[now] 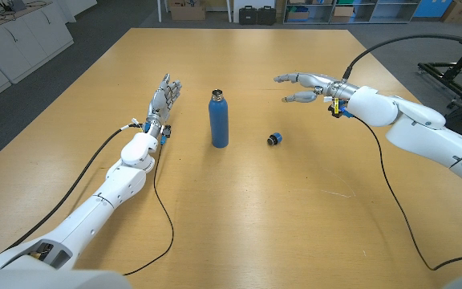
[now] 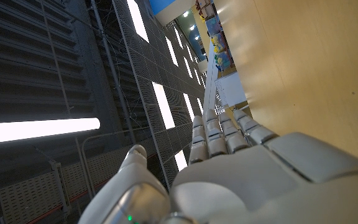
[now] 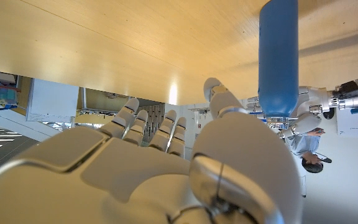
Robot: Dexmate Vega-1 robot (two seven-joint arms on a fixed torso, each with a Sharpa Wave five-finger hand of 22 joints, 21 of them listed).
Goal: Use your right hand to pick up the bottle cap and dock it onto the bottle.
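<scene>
A blue bottle (image 1: 219, 120) stands upright at the middle of the wooden table (image 1: 239, 209), its neck uncapped. The dark bottle cap (image 1: 274, 140) lies on its side to the bottle's right. My right hand (image 1: 310, 87) hovers above the table, behind and to the right of the cap, fingers spread and holding nothing. My left hand (image 1: 164, 99) stands to the left of the bottle with fingers straight and empty. The right wrist view shows the bottle (image 3: 278, 56) beyond my right hand (image 3: 166, 162). The left wrist view shows my left hand (image 2: 229, 180) with straight fingers.
Black cables (image 1: 163, 209) trail across the table from both arms. Cases and boxes (image 1: 257, 13) stand on the floor beyond the far edge. A black frame (image 1: 447, 72) stands off the table's right side.
</scene>
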